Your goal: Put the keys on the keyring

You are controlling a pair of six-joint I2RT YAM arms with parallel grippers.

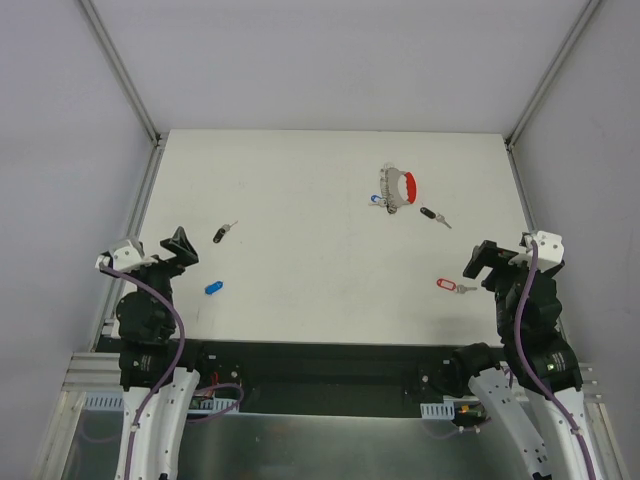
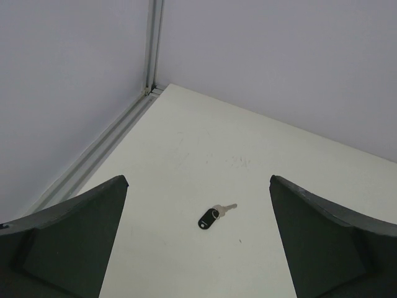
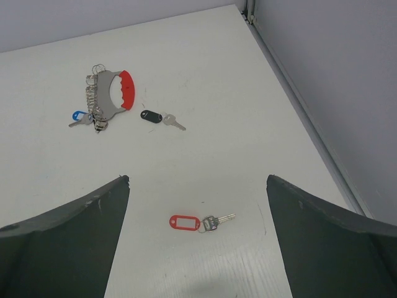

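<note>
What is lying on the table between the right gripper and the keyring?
One black-headed key, apart from the keyring and closer to it than to the open right gripper; the top external view shows it.

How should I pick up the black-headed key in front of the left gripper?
Grip the black-headed key by its plastic head, with the left gripper coming straight down and closing across the head's narrow width. It lies flat on the table, blade angled away rightward, so a sideways approach may push it.

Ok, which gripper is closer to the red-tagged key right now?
Right. The right gripper is open just to the right of the red-tagged key. The left gripper, also open, is far off across the table on the key's left.
</note>
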